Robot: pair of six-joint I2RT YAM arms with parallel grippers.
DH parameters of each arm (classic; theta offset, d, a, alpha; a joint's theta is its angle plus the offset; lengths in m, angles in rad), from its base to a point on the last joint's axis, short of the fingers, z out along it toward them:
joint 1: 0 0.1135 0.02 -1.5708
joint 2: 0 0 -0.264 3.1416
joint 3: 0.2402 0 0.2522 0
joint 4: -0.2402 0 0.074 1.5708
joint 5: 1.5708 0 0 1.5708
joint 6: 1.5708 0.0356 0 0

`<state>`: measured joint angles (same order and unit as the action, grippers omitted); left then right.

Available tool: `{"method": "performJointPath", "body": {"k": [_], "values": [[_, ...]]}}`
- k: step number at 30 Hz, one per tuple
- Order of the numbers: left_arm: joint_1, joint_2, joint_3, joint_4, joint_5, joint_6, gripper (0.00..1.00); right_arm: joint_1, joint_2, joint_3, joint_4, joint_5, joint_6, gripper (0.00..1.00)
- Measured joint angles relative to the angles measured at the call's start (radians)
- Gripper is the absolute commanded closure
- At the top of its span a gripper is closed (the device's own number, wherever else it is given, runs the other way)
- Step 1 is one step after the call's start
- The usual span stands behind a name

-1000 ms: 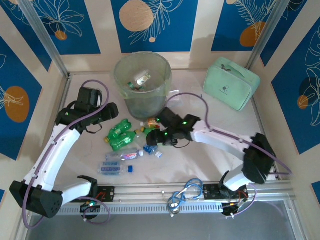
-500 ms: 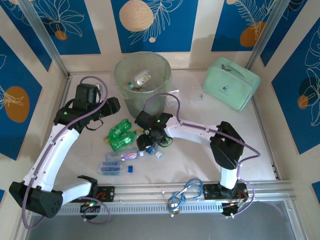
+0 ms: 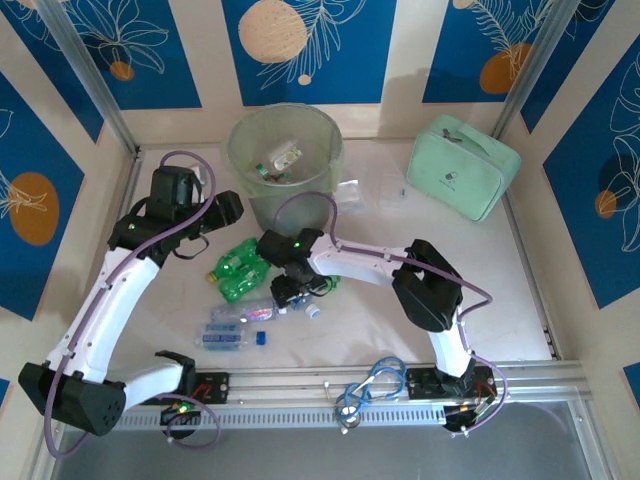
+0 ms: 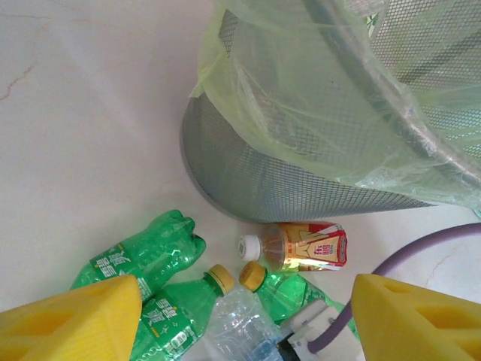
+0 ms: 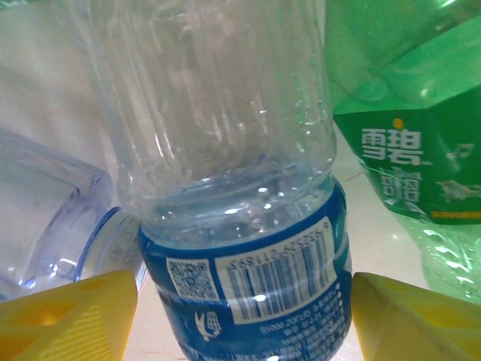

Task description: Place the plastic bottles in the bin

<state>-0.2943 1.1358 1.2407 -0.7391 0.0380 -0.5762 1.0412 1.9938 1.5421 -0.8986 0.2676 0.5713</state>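
Item: clear blue-labelled bottle (image 5: 240, 188), on the table (image 3: 400, 300) near the bin (image 3: 285, 205), closest to your right gripper (image 5: 244, 304): long axis runs straight ahead between its yellow pads (image 5: 68, 316), which flank the label, loose or already pinching you cannot tell.

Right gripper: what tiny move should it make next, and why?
Probably squeeze shut. The right gripper has its yellow fingertips standing open on either side of the clear blue-labelled bottle, which sits right in the gap between them, so it looks lined up for a grab. That bottle is not yet in the bin.
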Motion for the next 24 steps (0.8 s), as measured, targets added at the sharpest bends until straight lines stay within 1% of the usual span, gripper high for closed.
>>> {"method": "performJointPath", "body": {"k": [4,7,13,20,24], "values": [[0.0,0.0,-0.005,0.0,0.008,-0.003,0.26,0.0,0.022,0.008,-0.009,0.003,-0.005,0.22],[0.0,0.0,-0.006,0.003,0.012,-0.003,0.27,0.0,0.032,0.01,-0.013,0.005,-0.007,0.23],[0.0,-0.002,-0.01,0.011,0.014,-0.014,0.26,0.0,0.043,0.011,-0.013,0.007,-0.016,0.34],[0.0,-0.003,-0.012,0.018,0.014,-0.021,0.27,0.02,0.043,0.018,-0.017,0.023,-0.018,0.38],[0.0,-0.011,-0.01,0.018,0.014,-0.021,0.25,0.047,0.026,0.021,-0.033,0.033,-0.018,0.38]]}}
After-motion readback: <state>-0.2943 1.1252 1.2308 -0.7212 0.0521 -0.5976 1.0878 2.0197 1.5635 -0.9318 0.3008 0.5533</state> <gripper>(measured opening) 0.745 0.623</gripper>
